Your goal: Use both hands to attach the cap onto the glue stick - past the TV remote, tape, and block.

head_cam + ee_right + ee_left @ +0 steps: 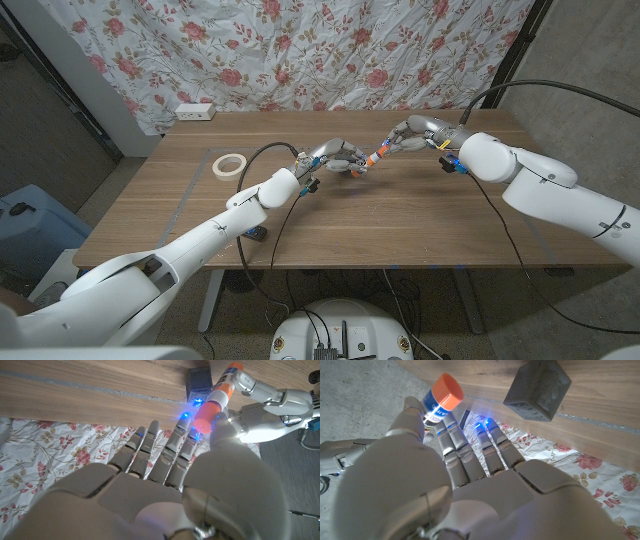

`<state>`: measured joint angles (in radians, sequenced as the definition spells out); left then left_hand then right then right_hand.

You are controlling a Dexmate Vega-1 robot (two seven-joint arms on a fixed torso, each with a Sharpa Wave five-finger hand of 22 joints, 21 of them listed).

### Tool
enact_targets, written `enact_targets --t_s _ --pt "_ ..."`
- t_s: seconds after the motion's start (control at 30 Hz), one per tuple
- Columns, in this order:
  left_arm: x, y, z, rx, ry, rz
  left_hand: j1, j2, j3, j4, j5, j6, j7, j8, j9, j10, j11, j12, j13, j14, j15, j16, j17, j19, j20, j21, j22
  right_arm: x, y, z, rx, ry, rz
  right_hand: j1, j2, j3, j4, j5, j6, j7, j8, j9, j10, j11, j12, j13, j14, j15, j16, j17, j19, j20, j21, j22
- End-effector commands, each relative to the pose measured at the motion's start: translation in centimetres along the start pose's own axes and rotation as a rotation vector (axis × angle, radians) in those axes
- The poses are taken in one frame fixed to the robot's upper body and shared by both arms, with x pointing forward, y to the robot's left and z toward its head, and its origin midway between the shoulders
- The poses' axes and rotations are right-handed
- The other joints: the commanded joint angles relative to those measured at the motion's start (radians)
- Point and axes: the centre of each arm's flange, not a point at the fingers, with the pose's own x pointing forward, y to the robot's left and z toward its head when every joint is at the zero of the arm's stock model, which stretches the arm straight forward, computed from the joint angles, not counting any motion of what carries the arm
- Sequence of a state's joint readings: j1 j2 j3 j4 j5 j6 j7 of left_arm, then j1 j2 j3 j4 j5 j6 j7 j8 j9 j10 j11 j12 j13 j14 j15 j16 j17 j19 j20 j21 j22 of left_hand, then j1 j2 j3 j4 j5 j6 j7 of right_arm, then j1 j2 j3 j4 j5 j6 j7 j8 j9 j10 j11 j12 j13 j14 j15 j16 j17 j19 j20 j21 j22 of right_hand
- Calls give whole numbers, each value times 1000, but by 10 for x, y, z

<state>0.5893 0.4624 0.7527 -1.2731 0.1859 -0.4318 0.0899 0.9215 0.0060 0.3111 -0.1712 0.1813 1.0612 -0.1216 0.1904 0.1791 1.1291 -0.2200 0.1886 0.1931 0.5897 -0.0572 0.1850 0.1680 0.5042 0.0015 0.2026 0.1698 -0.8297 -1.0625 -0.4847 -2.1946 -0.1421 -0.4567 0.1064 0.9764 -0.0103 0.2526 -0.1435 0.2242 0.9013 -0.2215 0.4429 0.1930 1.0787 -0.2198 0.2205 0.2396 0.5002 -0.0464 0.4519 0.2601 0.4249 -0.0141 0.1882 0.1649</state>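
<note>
- We see both hands meeting above the table [400, 225] centre, the glue stick [373, 157] held between them.
- Left hand [338, 155] grips the stick's lower body; the right wrist view shows its fingers [265, 391] wrapped around the tube.
- Right hand [408, 133] pinches the orange cap [206, 415] at the stick's upper end; we cannot tell whether the cap is fully seated.
- From the stick, the tape [230, 164] roll lies flat at about 9 o'clock, well apart.
- Dark block [537, 390] sits on the wood near the hands.
</note>
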Motion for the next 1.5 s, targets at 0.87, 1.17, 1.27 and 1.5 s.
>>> enact_targets --t_s 0.87,1.17,1.27,1.5 --pt "7 2 -3 0 -5 1 13 27 12 6 5 29 14 12 18 8 1 5 2 10 -120 -2 0 -1 -7 -3 4 10 5 1 -5 5 -3 0 6 -11 0 -4 7 -1 -11 6 -2 0 -5 4 -5 -132 6 1 3 4 1 2" --pt "8 2 -3 0 -5 0 14 27 13 6 5 28 16 11 18 8 1 5 2 10 -120 -2 0 0 -6 -3 4 9 5 1 -3 10 -8 3 8 -12 -1 -4 7 -1 -13 6 -2 0 -5 4 -6 -134 7 2 5 3 1 2" --pt "8 2 -3 1 -4 2 14 27 13 5 5 28 15 11 18 9 1 5 2 9 -120 -2 0 0 -6 -3 4 8 5 1 -5 10 -10 2 8 -13 0 -4 7 -1 -14 6 -2 0 -6 4 -6 -133 7 2 5 3 1 2" --pt "8 1 -2 0 -7 4 13 27 13 6 5 29 14 12 18 8 1 5 2 10 -120 -2 0 1 -6 -3 4 8 6 2 -3 14 -15 3 10 -14 -1 -4 8 -1 -15 6 -2 0 -5 5 -6 -134 8 2 6 3 1 3"
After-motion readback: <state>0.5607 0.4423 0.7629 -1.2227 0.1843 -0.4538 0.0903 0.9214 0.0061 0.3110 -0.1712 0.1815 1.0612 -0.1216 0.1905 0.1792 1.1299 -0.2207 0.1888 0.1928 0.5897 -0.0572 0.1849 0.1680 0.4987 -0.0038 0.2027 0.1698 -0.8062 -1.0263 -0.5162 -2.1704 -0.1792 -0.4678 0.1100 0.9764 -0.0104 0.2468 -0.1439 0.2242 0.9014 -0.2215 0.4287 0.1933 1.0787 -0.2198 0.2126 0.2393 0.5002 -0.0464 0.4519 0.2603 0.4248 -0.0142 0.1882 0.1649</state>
